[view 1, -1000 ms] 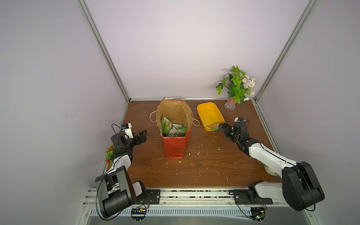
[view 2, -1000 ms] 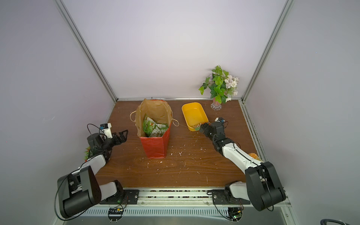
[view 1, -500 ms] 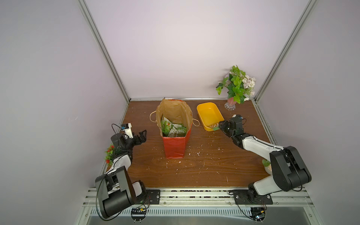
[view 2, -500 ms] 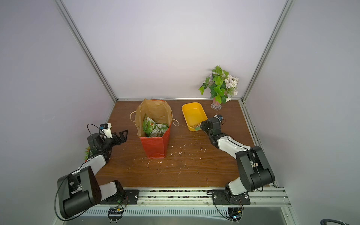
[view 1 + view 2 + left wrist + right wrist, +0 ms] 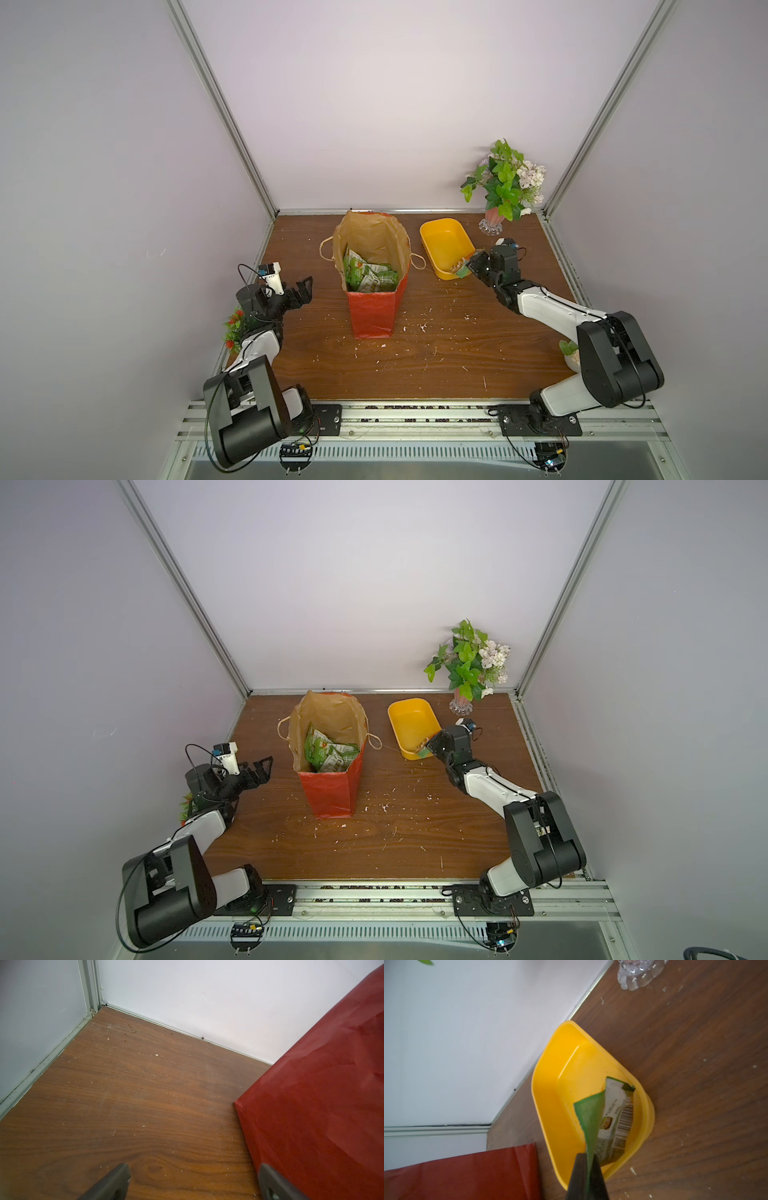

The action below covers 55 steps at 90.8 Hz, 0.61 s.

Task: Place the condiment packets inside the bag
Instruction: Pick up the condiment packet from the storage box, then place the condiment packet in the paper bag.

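The red paper bag (image 5: 372, 311) (image 5: 332, 791) stands open mid-table, its red side also in the left wrist view (image 5: 311, 1105) and the right wrist view (image 5: 467, 1172). Several green condiment packets (image 5: 368, 276) (image 5: 328, 754) lie inside it. My right gripper (image 5: 467, 268) (image 5: 428, 748) (image 5: 588, 1159) is shut on a green packet (image 5: 591, 1118) at the near corner of the yellow tub (image 5: 442, 241) (image 5: 411, 721) (image 5: 550, 1088); the packet's barcode side curls over the tub floor. My left gripper (image 5: 305, 286) (image 5: 266, 766) (image 5: 193, 1167) hangs open and empty left of the bag.
A vase of flowers (image 5: 503, 187) (image 5: 469, 658) stands at the back right, its glass foot (image 5: 637, 974) close to the tub. A small red-flowered plant (image 5: 235, 328) sits by the left arm. White crumbs dot the wooden table (image 5: 415, 365).
The right gripper's jaws have closed on the green packet in the tub, and the right arm's elbow has swung. The left arm has not moved.
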{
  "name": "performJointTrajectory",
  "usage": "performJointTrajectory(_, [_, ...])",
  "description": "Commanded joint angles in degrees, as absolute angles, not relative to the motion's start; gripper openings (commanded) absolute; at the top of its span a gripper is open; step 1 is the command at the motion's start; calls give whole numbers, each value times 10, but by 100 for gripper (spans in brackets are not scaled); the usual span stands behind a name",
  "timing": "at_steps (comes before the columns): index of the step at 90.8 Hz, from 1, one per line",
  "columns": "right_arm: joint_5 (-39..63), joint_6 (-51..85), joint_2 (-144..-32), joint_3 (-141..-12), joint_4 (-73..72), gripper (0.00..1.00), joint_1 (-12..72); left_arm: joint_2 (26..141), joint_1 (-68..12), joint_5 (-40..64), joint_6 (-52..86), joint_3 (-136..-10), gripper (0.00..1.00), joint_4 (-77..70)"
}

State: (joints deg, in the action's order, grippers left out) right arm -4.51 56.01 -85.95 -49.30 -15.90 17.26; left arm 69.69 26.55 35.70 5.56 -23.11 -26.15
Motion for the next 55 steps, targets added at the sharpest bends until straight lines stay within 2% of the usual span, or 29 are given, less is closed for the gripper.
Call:
performJointTrajectory(1, [-20,502,-820,-566,-155,0,180,686,274,364,53,-224,100,-269])
performJointTrajectory(32, [-29,383,-784,-741,-32,0,255,693,274,352,58,-229,100,-266])
performJointTrajectory(55, [-68,306,-815,-910,55,0,363,696,280,341,64,-229,100,-271])
